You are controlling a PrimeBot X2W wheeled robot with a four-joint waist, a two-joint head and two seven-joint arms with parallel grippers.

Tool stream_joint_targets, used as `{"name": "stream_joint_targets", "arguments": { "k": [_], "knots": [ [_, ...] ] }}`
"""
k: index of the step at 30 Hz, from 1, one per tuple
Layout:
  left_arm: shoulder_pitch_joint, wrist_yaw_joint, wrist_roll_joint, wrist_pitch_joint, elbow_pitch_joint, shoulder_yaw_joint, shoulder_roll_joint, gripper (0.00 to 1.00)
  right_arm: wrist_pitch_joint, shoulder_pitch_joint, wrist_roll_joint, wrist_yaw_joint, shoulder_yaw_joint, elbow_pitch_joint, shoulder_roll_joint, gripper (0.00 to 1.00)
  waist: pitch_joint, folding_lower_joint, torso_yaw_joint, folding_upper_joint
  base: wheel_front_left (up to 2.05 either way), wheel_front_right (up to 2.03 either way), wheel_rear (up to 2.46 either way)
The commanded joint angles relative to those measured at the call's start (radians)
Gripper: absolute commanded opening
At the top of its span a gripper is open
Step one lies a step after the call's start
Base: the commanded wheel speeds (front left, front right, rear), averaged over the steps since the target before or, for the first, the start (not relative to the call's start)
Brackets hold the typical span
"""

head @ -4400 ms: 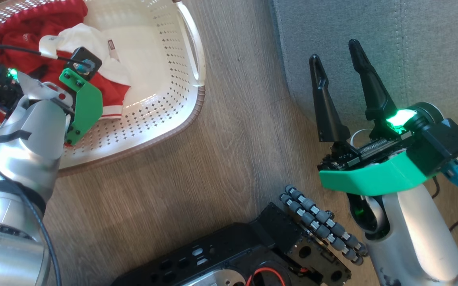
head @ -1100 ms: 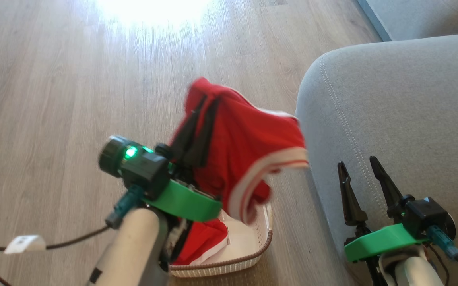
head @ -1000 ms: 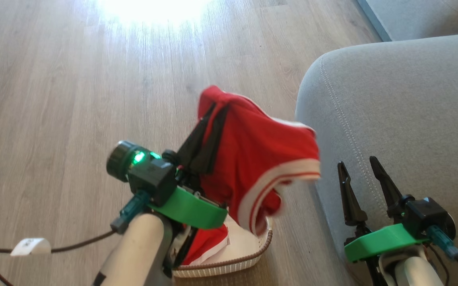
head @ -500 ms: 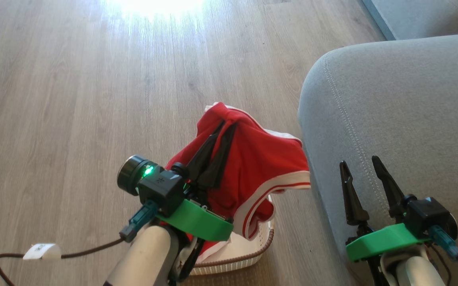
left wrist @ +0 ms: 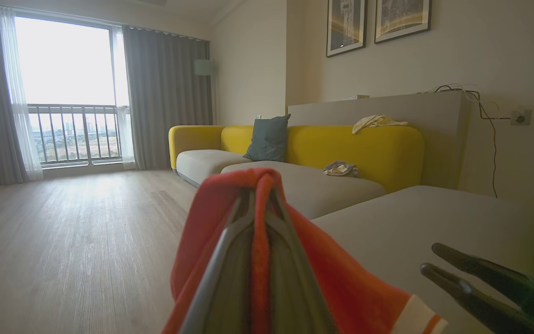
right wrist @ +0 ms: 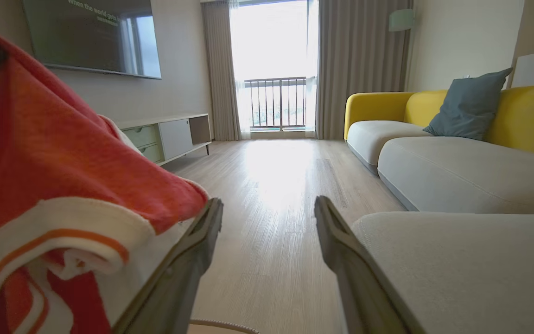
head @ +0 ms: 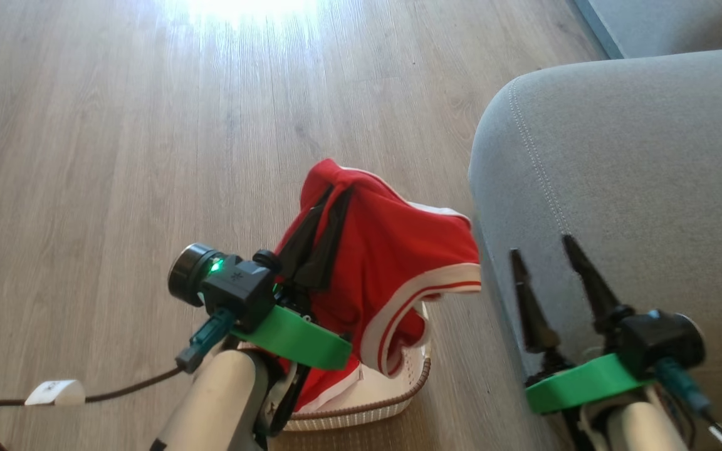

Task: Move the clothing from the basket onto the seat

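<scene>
My left gripper (head: 331, 193) is shut on a red garment (head: 398, 250) with a white, red-striped band, held up in the air above the basket (head: 420, 381). The garment drapes over the shut fingers in the left wrist view (left wrist: 188, 260) and hangs at the left of the right wrist view (right wrist: 40, 162). Another red garment (head: 323, 383) lies in the cream basket on the floor. The grey seat (head: 618, 156) stands just right of the held garment. My right gripper (head: 539, 247) is open and holds nothing, over the seat's near edge (right wrist: 457, 260).
Wooden floor (head: 116, 156) stretches ahead and to the left. A dark cable with a white tag (head: 54, 391) lies at the lower left. A yellow sofa (left wrist: 355, 148) with a blue-grey cushion (right wrist: 468, 104) lies beyond the seat, and a low cabinet (right wrist: 169, 137) stands by the wall.
The left gripper, earlier down in the basket, has lifted the red garment out. Over the last second the garment has barely moved and the right gripper has shifted slightly left.
</scene>
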Motion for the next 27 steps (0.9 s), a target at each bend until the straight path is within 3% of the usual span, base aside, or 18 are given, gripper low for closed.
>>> {"name": "stream_joint_targets", "arguments": {
  "k": [1, 8, 11, 19, 27],
  "knots": [
    [-0.053, -0.005, 0.01, -0.005, -0.03, 0.048, 0.005, 0.0, -0.006, -0.025, -0.023, 0.007, 0.055, -0.054, -0.011, 1.0, 0.002, 0.0, -0.001, 0.0, 0.0, 0.0, 0.0],
    [-0.054, -0.009, 0.016, -0.005, -0.018, 0.063, 0.005, 0.0, -0.006, -0.027, -0.014, 0.007, 0.241, -0.167, -0.118, 1.0, 0.01, 0.0, -0.008, 0.0, 0.0, 0.0, 0.0],
    [-0.053, -0.011, 0.02, -0.005, -0.013, 0.06, 0.005, 0.0, -0.006, -0.027, -0.011, 0.007, 0.269, -0.175, -0.136, 1.0, 0.012, 0.0, -0.01, 0.0, 0.0, 0.0, 0.0],
    [-0.055, -0.026, 0.035, -0.005, -0.009, 0.019, 0.005, 0.0, -0.006, -0.05, -0.008, 0.007, 0.319, -0.116, -0.153, 1.0, 0.013, 0.0, -0.003, 0.0, 0.0, 0.0, 0.0],
    [-0.058, -0.073, 0.059, -0.005, 0.008, -0.061, 0.005, 0.0, -0.006, -0.102, 0.03, 0.007, 0.388, -0.038, -0.186, 1.0, 0.017, 0.0, 0.014, 0.0, 0.0, 0.0, 0.0]
  ]
}}
